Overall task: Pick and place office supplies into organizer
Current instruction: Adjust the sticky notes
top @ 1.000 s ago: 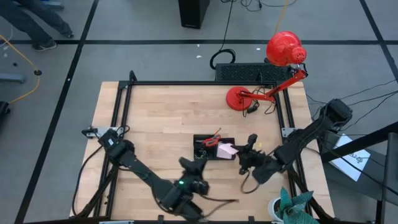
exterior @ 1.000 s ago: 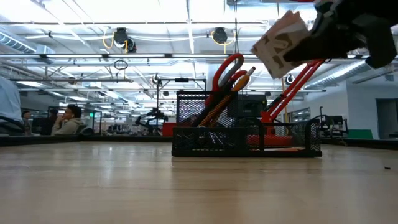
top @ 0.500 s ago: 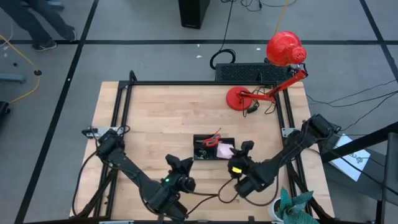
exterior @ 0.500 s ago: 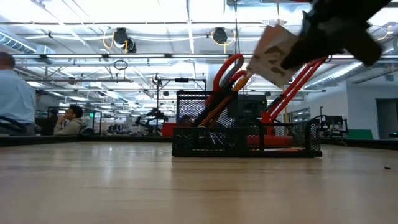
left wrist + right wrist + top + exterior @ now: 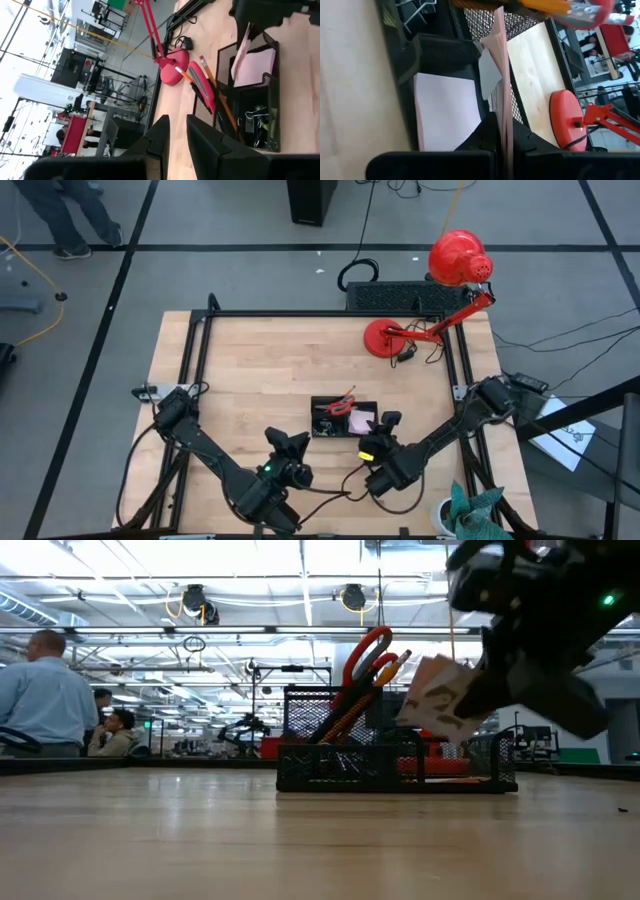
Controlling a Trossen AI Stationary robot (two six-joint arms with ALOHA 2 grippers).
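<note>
The black mesh organizer (image 5: 343, 418) stands on the wooden table, right of its middle. Red-handled scissors (image 5: 368, 650) and orange pencils (image 5: 210, 80) lean upright in it; binder clips (image 5: 255, 117) and a pink sheet (image 5: 447, 107) lie in its compartments. My right gripper (image 5: 385, 423) is at the organizer's right end, shut on a pink sticky-note pad (image 5: 440, 705). My left gripper (image 5: 290, 445) hovers near and left of the organizer, its fingers (image 5: 162, 135) a narrow gap apart with nothing between them. My right gripper pinches the pink sticky-note pad between its two fingers, which hold it by the edge (image 5: 505, 125) nearest the wrist. The fingers slant down from the table's near right. The pad is lifted clear and tilted, reaching out past the fingertips over the organizer's right compartment.
A red desk lamp has its round base (image 5: 383, 338) at the far right of the table and its head (image 5: 458, 258) beyond the edge. A teal-leaved potted plant sits at the near right corner. Black frame rails (image 5: 200, 350) border the table. People (image 5: 45, 695) are in the room behind.
My right gripper has sunk almost straight down with the pad, tipping more downward; the pad has dropped from above the organizer to the level of its top. My left gripper moved toward the table's left edge, then kept still.
</note>
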